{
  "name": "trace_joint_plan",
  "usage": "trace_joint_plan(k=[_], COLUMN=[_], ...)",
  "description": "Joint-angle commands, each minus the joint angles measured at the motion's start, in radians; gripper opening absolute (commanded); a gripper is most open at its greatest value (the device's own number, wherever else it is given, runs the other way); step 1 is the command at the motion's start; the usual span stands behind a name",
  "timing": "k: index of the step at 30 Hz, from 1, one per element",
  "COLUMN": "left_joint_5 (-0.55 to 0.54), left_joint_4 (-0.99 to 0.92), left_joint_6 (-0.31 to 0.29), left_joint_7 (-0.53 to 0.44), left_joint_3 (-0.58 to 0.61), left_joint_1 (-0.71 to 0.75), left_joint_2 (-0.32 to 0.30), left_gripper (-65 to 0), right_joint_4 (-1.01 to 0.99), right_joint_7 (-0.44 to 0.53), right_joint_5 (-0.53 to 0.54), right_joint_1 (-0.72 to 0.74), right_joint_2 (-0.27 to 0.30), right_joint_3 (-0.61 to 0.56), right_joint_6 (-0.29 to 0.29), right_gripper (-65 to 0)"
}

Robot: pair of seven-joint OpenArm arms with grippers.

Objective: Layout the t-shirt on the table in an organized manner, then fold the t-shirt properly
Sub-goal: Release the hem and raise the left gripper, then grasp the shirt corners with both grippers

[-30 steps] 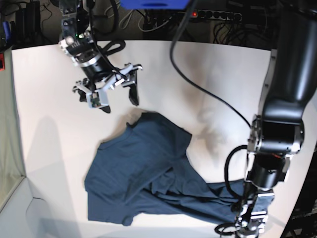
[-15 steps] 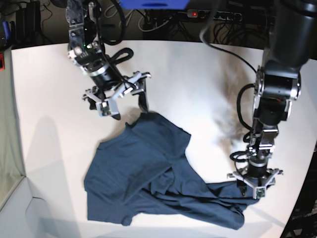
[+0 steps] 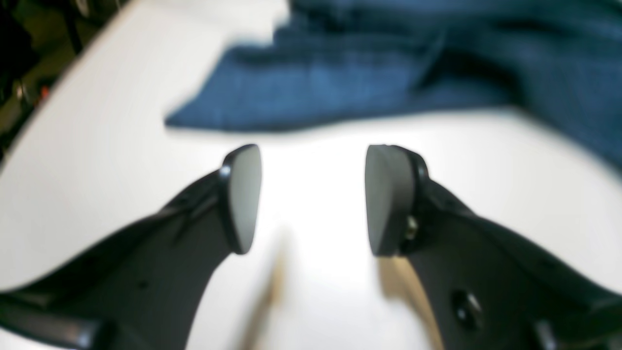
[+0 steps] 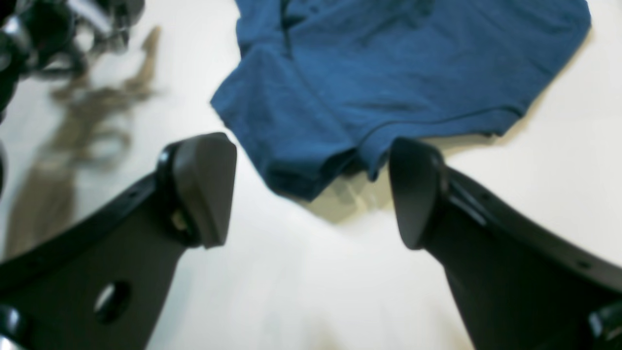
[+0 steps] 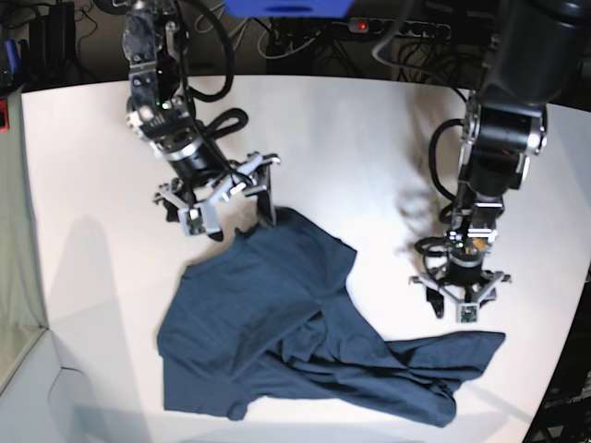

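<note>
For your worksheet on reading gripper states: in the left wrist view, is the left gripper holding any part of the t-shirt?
No. The left gripper has only bare white table between its fingers, and the t-shirt lies beyond them.

t-shirt (image 5: 277, 314): soft navy cloth, matt, with a fine woven-looking grain in the wrist views; rumpled into folds, with stitched hems at the edges.
table (image 5: 83, 166): smooth white top, mostly matt, with a faint sheen that carries soft shadows.
right gripper (image 4: 311, 194): fingers (image 4: 204, 187) of dark, smooth, hard plastic-like material, pads dull grey.
left gripper (image 3: 311, 199): the same dark smooth shells, flat matt grey pads (image 3: 243, 194).
</note>
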Motion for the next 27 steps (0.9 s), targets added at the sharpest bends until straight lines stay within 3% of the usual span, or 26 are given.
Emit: trace_joint_plan(k=[1, 4, 11, 19, 22, 27], left_joint_5=[-0.002, -0.002, -0.003, -0.002, -0.002, -0.002], left_joint_4=[0.017, 0.017, 0.017, 0.019, 0.019, 0.019], left_joint_6=[0.005, 0.005, 0.005, 0.001, 0.001, 0.001], left_joint_7=[-0.035, -0.037, -0.040, -0.034, -0.034, -0.034], left_joint_3=[-0.002, -0.002, -0.004, -0.166, -0.176, -0.176], left_joint_1=[-0.029, 0.005, 0.069, 0.101, 0.101, 0.101], left_joint_2=[-0.012, -0.017, -0.040, -0.037, -0.037, -0.034], left_gripper=[-32.0, -32.0, -32.0, -32.0, -32.0, -32.0], right_joint_4=[-0.007, -0.080, -0.203, -0.300, -0.333, -0.375], right_joint_7=[0.020, 0.020, 0.022, 0.028, 0.026, 0.022], right_joint_5=[0.006, 0.006, 0.006, 0.009, 0.009, 0.009], right_joint_1=[0.012, 0.047, 0.125, 0.176, 0.199, 0.221], right_joint_2=[-0.015, -0.041, -0.044, -0.049, -0.062, -0.065], right_joint_3=[-0.004, -0.005, -0.005, -0.005, -0.007, 0.001], right_joint_6=[0.003, 0.003, 0.003, 0.009, 0.011, 0.009], right_gripper=[-15.3, -15.2, -15.2, -16.7, -25.1, -56.9])
